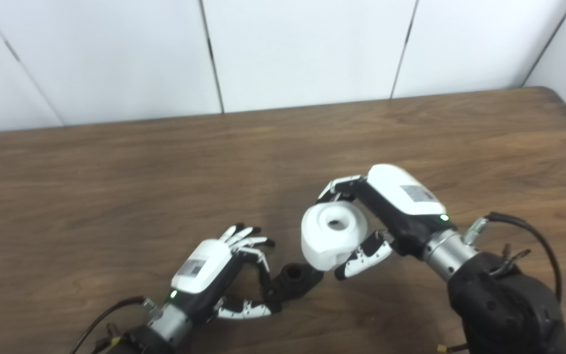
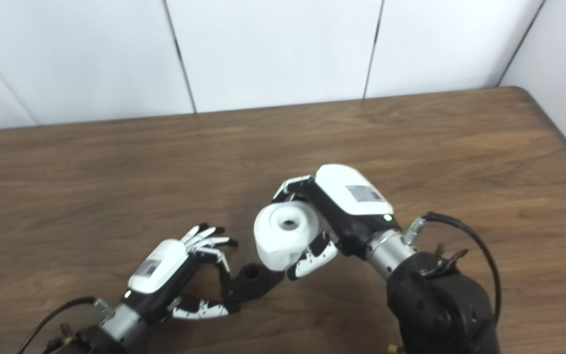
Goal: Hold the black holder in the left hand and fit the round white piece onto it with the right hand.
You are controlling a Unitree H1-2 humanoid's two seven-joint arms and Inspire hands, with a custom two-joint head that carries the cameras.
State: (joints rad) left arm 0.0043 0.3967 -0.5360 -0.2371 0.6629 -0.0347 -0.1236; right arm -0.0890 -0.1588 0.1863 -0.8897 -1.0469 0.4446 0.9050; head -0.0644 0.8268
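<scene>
- While the left hand (image 1: 214, 270) pinches the black holder (image 1: 293, 284) between fingertip and thumb near the table's (image 1: 116, 187) front edge, the holder's free end juts toward the right hand (image 1: 361, 221).
- The right hand is closed around the round white piece (image 1: 333, 235), fingers behind and thumb below, its central hole facing up and toward the camera.
- The piece hangs just above and beside the holder's tip; whether they touch, I cannot tell.
- To fit it well, I judge the hole should be turned to line up with the holder's end first, then pushed on straight.
- The left grip looks light, so a hard shove could twist the holder loose.
</scene>
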